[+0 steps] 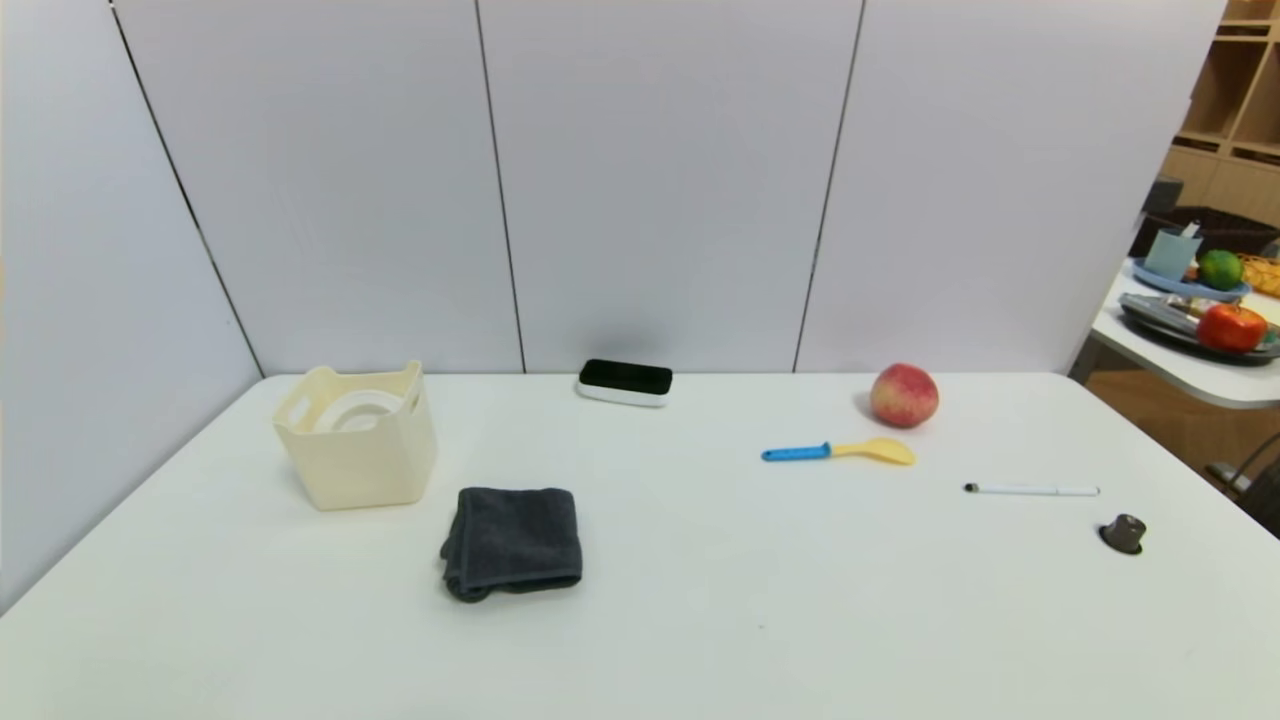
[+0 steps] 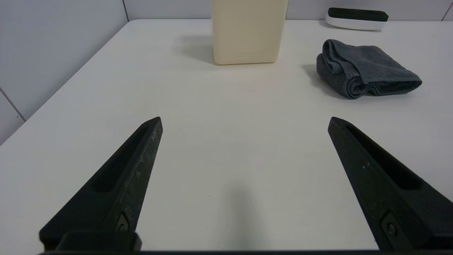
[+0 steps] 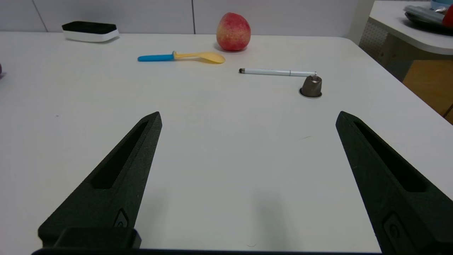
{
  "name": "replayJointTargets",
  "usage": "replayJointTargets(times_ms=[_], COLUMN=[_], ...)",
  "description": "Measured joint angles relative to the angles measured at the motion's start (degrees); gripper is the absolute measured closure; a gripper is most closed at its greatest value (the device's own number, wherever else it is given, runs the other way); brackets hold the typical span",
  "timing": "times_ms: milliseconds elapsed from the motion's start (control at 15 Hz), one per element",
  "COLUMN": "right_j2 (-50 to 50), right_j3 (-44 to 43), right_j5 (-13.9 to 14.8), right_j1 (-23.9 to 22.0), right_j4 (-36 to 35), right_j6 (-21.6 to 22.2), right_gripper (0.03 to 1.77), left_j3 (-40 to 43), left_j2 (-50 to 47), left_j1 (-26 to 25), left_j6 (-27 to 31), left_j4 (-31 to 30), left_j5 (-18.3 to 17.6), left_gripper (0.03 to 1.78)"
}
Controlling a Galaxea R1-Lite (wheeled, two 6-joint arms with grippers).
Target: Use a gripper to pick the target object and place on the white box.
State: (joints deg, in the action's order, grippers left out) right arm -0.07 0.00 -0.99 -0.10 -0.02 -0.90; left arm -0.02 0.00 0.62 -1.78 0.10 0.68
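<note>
The white box (image 1: pixel 362 465) is a cream bin at the table's far left; its side wall (image 2: pixel 247 33) also shows in the left wrist view. The target object (image 1: pixel 355 412), a white round flared piece, lies inside the box. Neither arm shows in the head view. My left gripper (image 2: pixel 245 122) hovers low over bare table well short of the box, open, nothing between its fingers. My right gripper (image 3: pixel 248 118) is likewise open and empty over bare table on the right side.
A folded dark grey towel (image 1: pixel 512 541) lies beside the box. A white-based, black-topped flat device (image 1: pixel 625 382) sits at the back wall. To the right are a peach (image 1: pixel 904 396), a blue-and-yellow spoon (image 1: pixel 838 452), a white pen (image 1: pixel 1032 490) and a small brown capsule (image 1: pixel 1123 533).
</note>
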Motion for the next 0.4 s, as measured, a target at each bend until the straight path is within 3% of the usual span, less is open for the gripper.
replayJointTargets(times_ms=[400], right_j2=[0.0], right_j3=[-0.02], right_j5=[0.06], right_j1=[0.0], right_j4=[0.02], right_j6=[0.52], right_gripper=[0.1], left_j3=[0.0], left_j2=[0.0], left_j1=[0.0], left_j6=[0.0], left_j4=[0.0], left_j5=[-0.02], left_gripper=[0.12])
